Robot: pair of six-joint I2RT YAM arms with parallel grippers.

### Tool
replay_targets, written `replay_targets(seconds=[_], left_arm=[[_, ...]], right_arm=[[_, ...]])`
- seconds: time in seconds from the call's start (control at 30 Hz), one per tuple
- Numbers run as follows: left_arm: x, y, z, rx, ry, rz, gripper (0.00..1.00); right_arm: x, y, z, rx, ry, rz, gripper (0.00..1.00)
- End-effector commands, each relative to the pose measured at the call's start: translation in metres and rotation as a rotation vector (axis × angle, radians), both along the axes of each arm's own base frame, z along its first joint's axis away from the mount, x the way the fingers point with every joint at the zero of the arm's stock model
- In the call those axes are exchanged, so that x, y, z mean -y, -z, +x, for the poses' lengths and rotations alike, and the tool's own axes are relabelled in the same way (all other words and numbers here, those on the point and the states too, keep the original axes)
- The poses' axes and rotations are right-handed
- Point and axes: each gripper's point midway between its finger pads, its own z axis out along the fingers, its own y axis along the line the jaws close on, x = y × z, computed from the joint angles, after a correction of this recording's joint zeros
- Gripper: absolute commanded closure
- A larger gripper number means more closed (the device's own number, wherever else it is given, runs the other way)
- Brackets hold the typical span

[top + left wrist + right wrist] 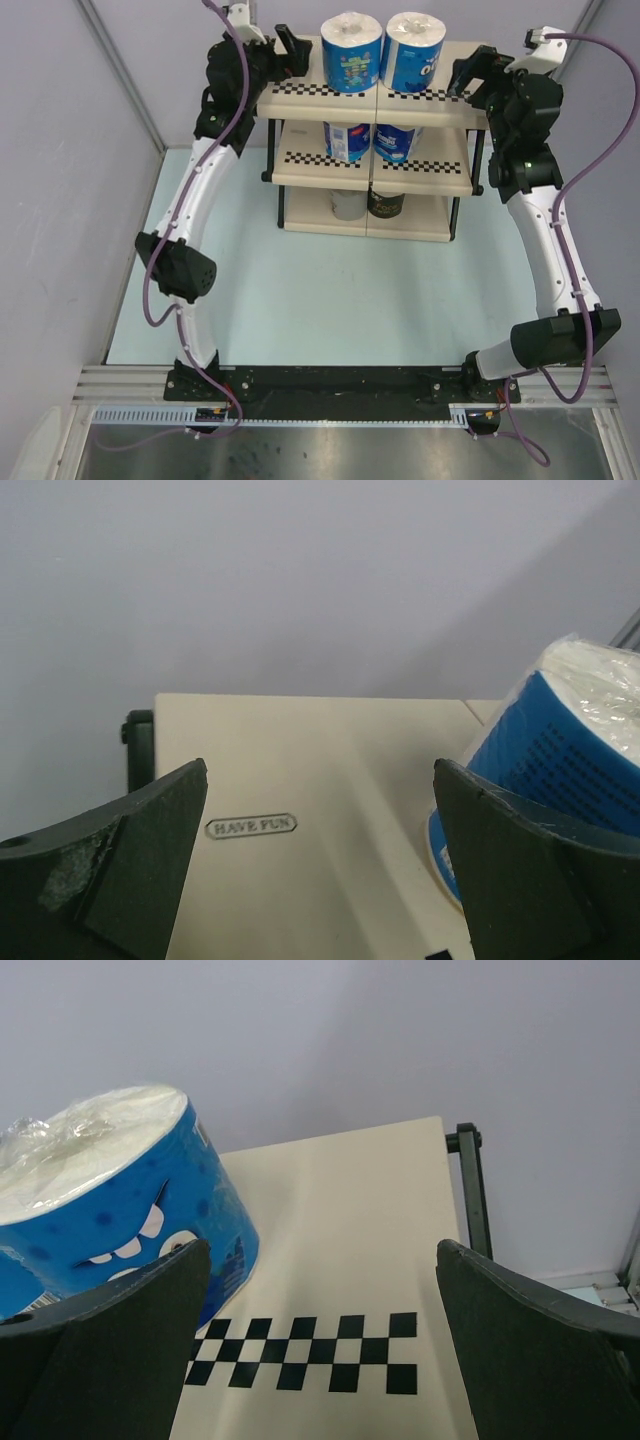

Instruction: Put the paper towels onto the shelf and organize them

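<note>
The left gripper [293,52] hangs with its jaws spread wide and nothing between them, over the left end of the top board [300,760] of the shelf [430,180]. Under its gap lies bare cream board bearing a small oval "HAVE FUN" stamp [251,826], nearer its left finger [120,870]; a blue-wrapped paper towel roll [575,745] stands upright just past its right finger [530,870], which hides the roll's near flank in the wrist view, so contact cannot be told there; from above the two look near but apart.

The right gripper [466,76] is likewise wide open and empty, at the right end of the same board. Beneath its gap runs the checkered strip [300,1350]; a second blue-wrapped roll [110,1210], printed with a toothy cartoon face, stands upright beyond its left finger [110,1360]; the black frame tube [470,1190] stands beyond its right finger [540,1360].

These two top rolls sit side by side between the grippers. Lower than both grippers, the middle tier holds a middle-left blue roll [347,140] and a middle-right blue roll [397,142]; the bottom tier holds a plain grey roll [347,203] beside a dark-wrapped roll [386,203]. All six paper towels are on the shelf, which stands on the pale blue table [330,300].
</note>
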Motion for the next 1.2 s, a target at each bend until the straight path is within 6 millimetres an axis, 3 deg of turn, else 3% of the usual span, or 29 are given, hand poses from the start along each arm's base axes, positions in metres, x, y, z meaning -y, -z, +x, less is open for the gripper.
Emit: replay_targets(seconds=[0.0, 0.03, 0.07, 0.1, 0.2, 0.23, 0.27, 0.3, 0.33, 0.37, 0.4, 0.43, 0.47, 0.5, 0.53, 0.57, 0.6, 0.63, 0.67, 0.7, 0.73, 0.77, 0.8, 0.83, 0.87, 0.9, 0.93, 1.0, 1.17], left_arm=[[-0.061, -0.058, -0.039, 0.082, -0.149, -0.051, 0.00], [-0.066, -0.059, -0.044, 0.080, -0.161, -0.049, 0.00], [-0.074, -0.076, -0.063, 0.109, -0.173, -0.061, 0.00], [-0.078, -0.064, -0.063, 0.079, -0.191, -0.049, 0.00], [-0.091, -0.067, -0.097, 0.056, -0.206, -0.049, 0.00], [-0.095, -0.065, -0.106, 0.039, -0.216, -0.055, 0.00], [-0.098, -0.061, -0.116, 0.013, -0.219, -0.057, 0.00], [-0.104, -0.052, -0.139, -0.031, -0.215, -0.073, 0.00], [-0.103, -0.043, -0.149, -0.057, -0.199, -0.076, 0.00], [-0.105, -0.037, -0.163, -0.069, -0.187, -0.082, 0.00], [-0.108, -0.018, -0.185, -0.105, -0.173, -0.102, 0.00], [-0.109, -0.010, -0.200, -0.116, -0.158, -0.114, 0.00], [-0.111, 0.001, -0.211, -0.129, -0.149, -0.124, 0.00], [-0.110, 0.042, -0.215, -0.212, -0.149, -0.124, 0.00], [-0.118, 0.034, -0.245, -0.170, -0.145, -0.151, 0.00], [-0.121, 0.047, -0.255, -0.187, -0.143, -0.154, 0.00], [-0.123, 0.080, -0.263, -0.254, -0.151, -0.140, 0.00], [-0.130, 0.081, -0.283, -0.236, -0.156, -0.146, 0.00], [-0.136, 0.092, -0.292, -0.253, -0.180, -0.139, 0.00], [-0.143, 0.122, -0.299, -0.330, -0.213, -0.115, 0.00], [-0.151, 0.125, -0.313, -0.326, -0.235, -0.124, 0.00], [-0.156, 0.136, -0.319, -0.352, -0.261, -0.117, 0.00], [-0.161, 0.160, -0.326, -0.419, -0.286, -0.092, 0.00], [-0.165, 0.168, -0.332, -0.433, -0.299, -0.085, 0.00], [-0.169, 0.171, -0.342, -0.431, -0.306, -0.086, 0.00], [-0.172, 0.188, -0.349, -0.474, -0.318, -0.069, 0.00], [-0.174, 0.194, -0.354, -0.486, -0.321, -0.068, 0.00], [-0.177, 0.211, -0.368, -0.510, -0.322, -0.069, 0.00], [-0.177, 0.242, -0.392, -0.556, -0.304, -0.118, 0.00]], right_arm=[[0.014, -0.040, -0.026, 0.110, 0.035, 0.026, 0.00], [0.015, -0.042, -0.028, 0.113, 0.036, 0.028, 0.00], [0.016, -0.043, -0.030, 0.113, 0.036, 0.028, 0.00], [0.016, -0.046, -0.036, 0.119, 0.035, 0.032, 0.00], [0.017, -0.047, -0.046, 0.113, 0.031, 0.044, 0.00], [0.017, -0.053, -0.059, 0.126, 0.025, 0.057, 0.00], [0.017, -0.039, -0.061, 0.085, 0.022, 0.060, 0.00], [0.016, -0.032, -0.066, 0.070, 0.015, 0.070, 0.00], [0.015, -0.037, -0.086, 0.091, -0.009, 0.091, 0.00], [0.012, -0.032, -0.094, 0.089, -0.030, 0.093, 0.00], [0.008, -0.007, -0.098, 0.045, -0.049, 0.090, 0.00], [0.005, -0.012, -0.120, 0.069, -0.085, 0.101, 0.00], [0.003, -0.004, -0.130, 0.049, -0.097, 0.107, 0.00], [0.001, 0.014, -0.135, 0.005, -0.105, 0.112, 0.00], [0.000, 0.019, -0.142, -0.009, -0.112, 0.112, 0.00], [0.002, 0.026, -0.159, -0.035, -0.109, 0.117, 0.00], [0.004, 0.036, -0.165, -0.064, -0.096, 0.123, 0.00], [0.006, 0.049, -0.174, -0.109, -0.089, 0.123, 0.00], [0.007, 0.048, -0.188, -0.104, -0.091, 0.143, 0.00], [0.009, 0.063, -0.193, -0.139, -0.080, 0.152, 0.00], [0.009, 0.076, -0.200, -0.181, -0.081, 0.165, 0.00], [0.009, 0.077, -0.215, -0.170, -0.090, 0.195, 0.00], [0.006, 0.088, -0.220, -0.194, -0.108, 0.203, 0.00], [0.002, 0.109, -0.222, -0.246, -0.120, 0.208, 0.00], [0.000, 0.119, -0.227, -0.262, -0.134, 0.213, 0.00], [-0.005, 0.121, -0.238, -0.259, -0.170, 0.230, 0.00], [-0.006, 0.140, -0.241, -0.306, -0.167, 0.235, 0.00], [-0.015, 0.150, -0.257, -0.325, -0.228, 0.260, 0.00], [-0.016, 0.192, -0.289, -0.384, -0.251, 0.307, 0.00]])
